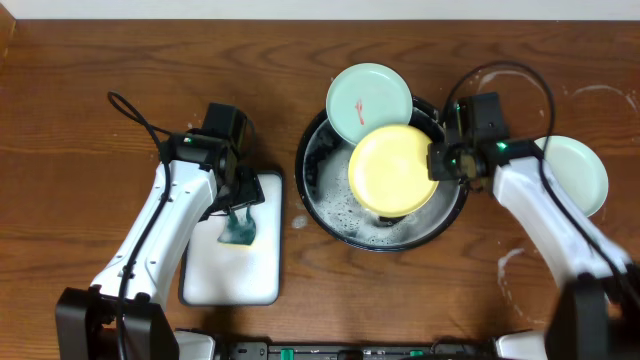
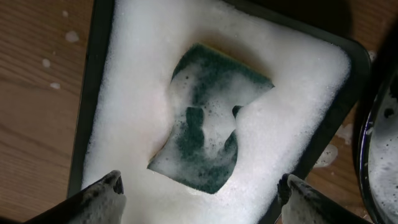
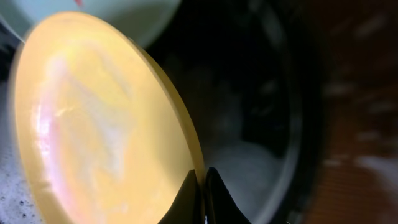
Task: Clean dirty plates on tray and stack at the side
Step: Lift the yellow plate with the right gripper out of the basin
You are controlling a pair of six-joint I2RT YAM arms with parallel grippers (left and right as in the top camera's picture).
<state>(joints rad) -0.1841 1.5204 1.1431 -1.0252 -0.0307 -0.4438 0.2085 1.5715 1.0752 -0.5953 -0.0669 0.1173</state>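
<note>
My right gripper (image 1: 437,162) is shut on the right rim of the yellow plate (image 1: 392,170), which is tilted over the black tray (image 1: 303,170) of suds. In the right wrist view the fingertips (image 3: 202,180) pinch that yellow plate (image 3: 93,118) at its edge. A mint plate with a red smear (image 1: 368,100) leans on the tray's far rim. Another mint plate (image 1: 572,175) lies on the stained wood at the right side (image 1: 600,95). Over at the left, my left gripper (image 1: 236,203) hangs open above a green sponge (image 2: 208,124), with nothing between its fingers.
The sponge lies in a rectangular dish of white foam (image 1: 232,265) left of the tray. Suds spot the wood near the dish (image 2: 71,36) and between dish and tray. A black cable (image 1: 135,115) loops behind the left arm.
</note>
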